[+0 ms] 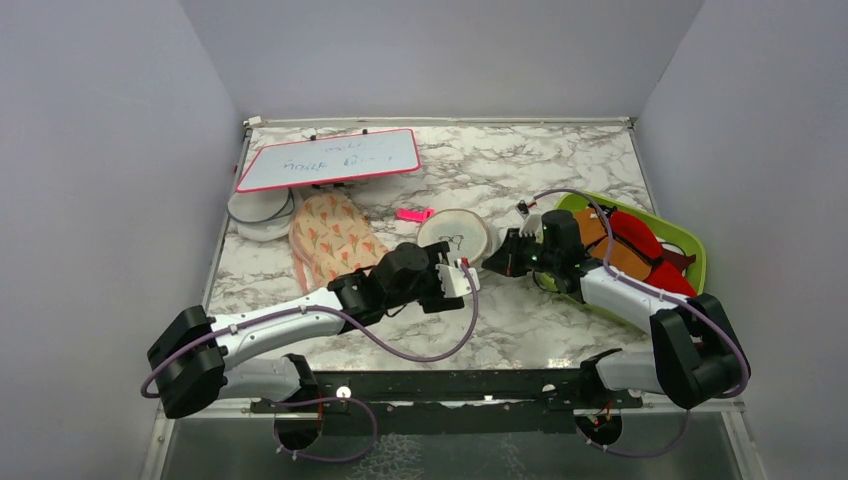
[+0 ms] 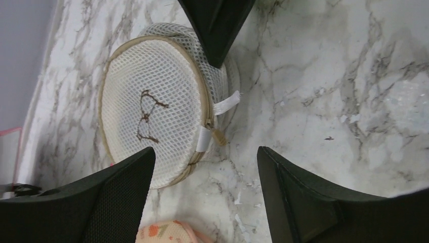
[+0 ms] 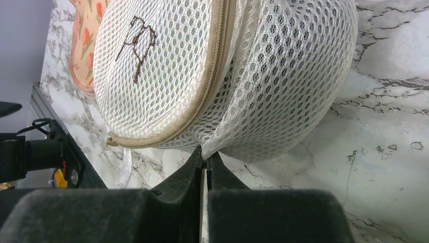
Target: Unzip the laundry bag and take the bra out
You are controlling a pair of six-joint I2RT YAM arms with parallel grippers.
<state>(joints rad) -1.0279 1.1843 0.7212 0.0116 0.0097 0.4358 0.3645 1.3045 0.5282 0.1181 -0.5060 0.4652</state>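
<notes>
Here the right gripper (image 3: 205,154), stretched leftward, pinches mesh of the laundry bag (image 3: 167,66) — the left gripper (image 2: 205,152) hovers agape.

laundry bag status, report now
Right gripper shut on the laundry bag mesh. Left gripper open, near the zip pull. Zip looks shut. Nothing between left gripper and pull.

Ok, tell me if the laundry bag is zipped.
Zipped: the laundry bag shows its beige zip closed along the rim, no gap between halves.
</notes>
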